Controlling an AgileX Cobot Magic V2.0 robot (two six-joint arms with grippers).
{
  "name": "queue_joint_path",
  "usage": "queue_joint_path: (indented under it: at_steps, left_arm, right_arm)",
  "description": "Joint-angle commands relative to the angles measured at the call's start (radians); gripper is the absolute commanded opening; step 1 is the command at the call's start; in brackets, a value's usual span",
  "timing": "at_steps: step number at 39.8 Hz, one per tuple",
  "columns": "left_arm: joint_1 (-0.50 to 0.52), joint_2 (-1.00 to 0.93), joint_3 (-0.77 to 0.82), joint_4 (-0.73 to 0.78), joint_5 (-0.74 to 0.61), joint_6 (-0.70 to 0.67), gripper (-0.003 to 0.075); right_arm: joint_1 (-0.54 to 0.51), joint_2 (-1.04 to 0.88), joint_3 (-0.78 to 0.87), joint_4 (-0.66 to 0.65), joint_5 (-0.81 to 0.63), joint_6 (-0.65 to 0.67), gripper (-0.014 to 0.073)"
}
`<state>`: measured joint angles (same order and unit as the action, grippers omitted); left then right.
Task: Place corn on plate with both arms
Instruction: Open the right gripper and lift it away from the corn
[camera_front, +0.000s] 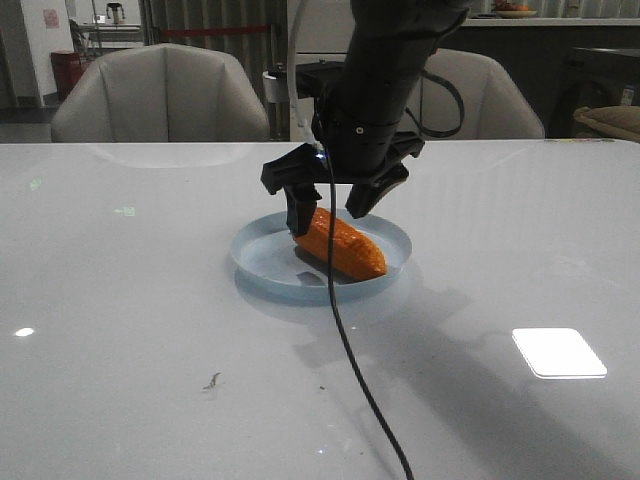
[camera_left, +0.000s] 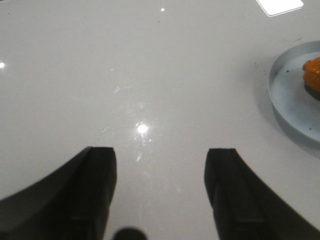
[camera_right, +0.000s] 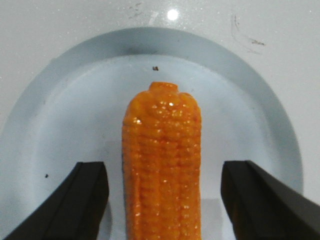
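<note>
The orange corn lies in the pale blue plate at the table's middle, its tapered end toward the front right. My right gripper hangs just above the corn's thick end, jaws open and astride it without touching. In the right wrist view the corn lies between the open fingers of the right gripper, on the plate. My left gripper is open and empty over bare table. The plate and one end of the corn show at the edge of the left wrist view. The left arm is out of the front view.
A thin black cable trails from the right arm across the table toward the front edge. Two pale armchairs stand behind the table's far edge. A bright rectangular light reflection lies on the table at the front right.
</note>
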<state>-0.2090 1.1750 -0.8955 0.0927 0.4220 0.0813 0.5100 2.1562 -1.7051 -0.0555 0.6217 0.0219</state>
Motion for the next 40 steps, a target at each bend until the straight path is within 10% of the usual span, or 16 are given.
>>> queue_joint_path:
  at_steps: [1,25,40]
  left_arm:
    - [0.001,-0.025,-0.028,0.001,-0.077,-0.002,0.0451]
    - [0.001,-0.025,-0.028,0.001,-0.104,-0.002,0.0451]
    - [0.001,-0.025,-0.028,-0.001,-0.104,-0.002,0.0451]
  right_arm:
    - [-0.003,-0.081,-0.071,-0.014,0.028,-0.012,0.0592]
    - [-0.186,-0.493,-0.183,-0.027,0.259,0.081,0.0592]
    - [-0.382,-0.858,0.343,-0.027,0.117,0.077,0.0591]
